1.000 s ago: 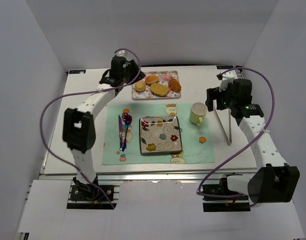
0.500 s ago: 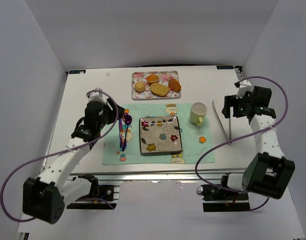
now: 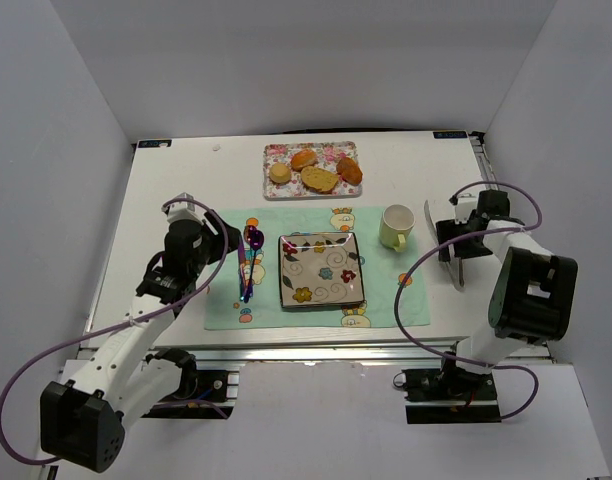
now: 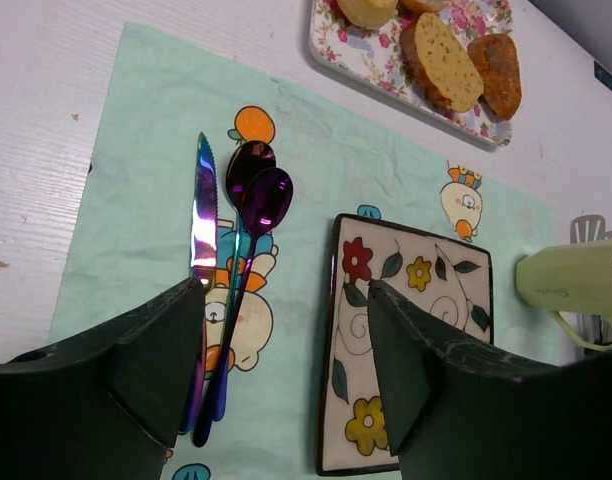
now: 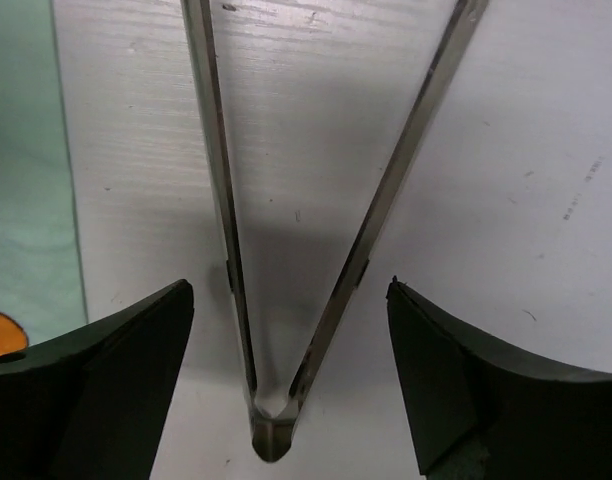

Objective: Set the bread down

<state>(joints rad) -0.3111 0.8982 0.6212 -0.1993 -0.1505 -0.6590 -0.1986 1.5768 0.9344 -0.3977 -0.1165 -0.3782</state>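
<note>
Right now the desk (image 3: 166, 200) carries a pale-green placemat (image 3: 226, 300), and beyond its far edge sits a floral tray (image 3: 286, 193) with all the bread (image 3: 319, 178), four pieces, lying on it. None is on the square plate (image 3: 321, 270) at the placemat's middle, so I judge the task barely begun. The step in hand looks like fetching the tongs (image 5: 226, 200), which lie flat on the bare desk just right of the mug (image 3: 394, 226). My right arm is folded back on itself, wrist pointed down. The right end effector (image 5: 288, 295) is spread wide and empty, straddling the tongs' hinged end without touching either blade. Next I would need to come down and pinch both blades near the hinge, squarely, or they will skate on the wood. My left arm is raised over the placemat's left side. The left end effector (image 4: 284, 300) is also wide and empty, above the knife (image 4: 202, 210) and spoon (image 4: 261, 200).
</note>
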